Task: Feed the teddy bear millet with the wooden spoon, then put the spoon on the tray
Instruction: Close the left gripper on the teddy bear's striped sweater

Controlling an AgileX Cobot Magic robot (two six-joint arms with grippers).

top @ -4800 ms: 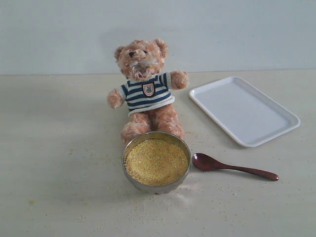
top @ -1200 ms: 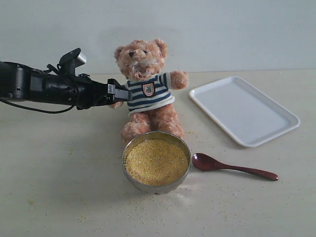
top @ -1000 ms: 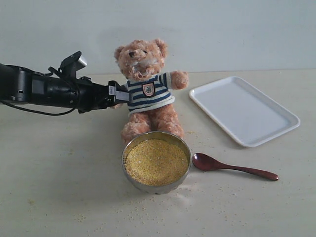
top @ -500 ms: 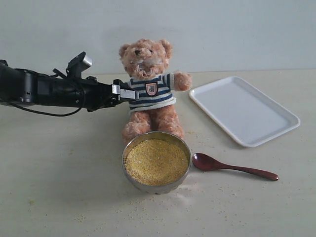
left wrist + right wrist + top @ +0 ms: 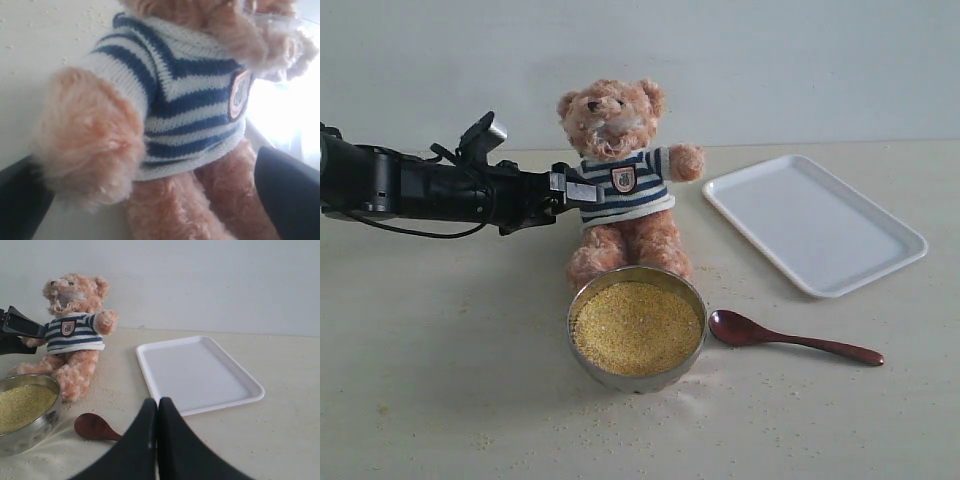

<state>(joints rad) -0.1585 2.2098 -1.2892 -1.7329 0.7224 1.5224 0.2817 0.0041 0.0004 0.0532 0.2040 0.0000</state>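
The left gripper (image 5: 578, 190) is wide open around one arm of the teddy bear (image 5: 620, 192). The right gripper (image 5: 157, 406) is squeezed tight, empty.

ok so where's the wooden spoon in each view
exterior view: wooden spoon lies right of the steel bowl.
left wrist view: not in it.
right wrist view: only its bowl end shows, between the steel bowl and the shut right claw.
shared landmark: the chest badge on the teddy bear.

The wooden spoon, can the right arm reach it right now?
Probably yes: the spoon lies uncovered on the table beside the bowl, just ahead of the shut right gripper, which must open first.
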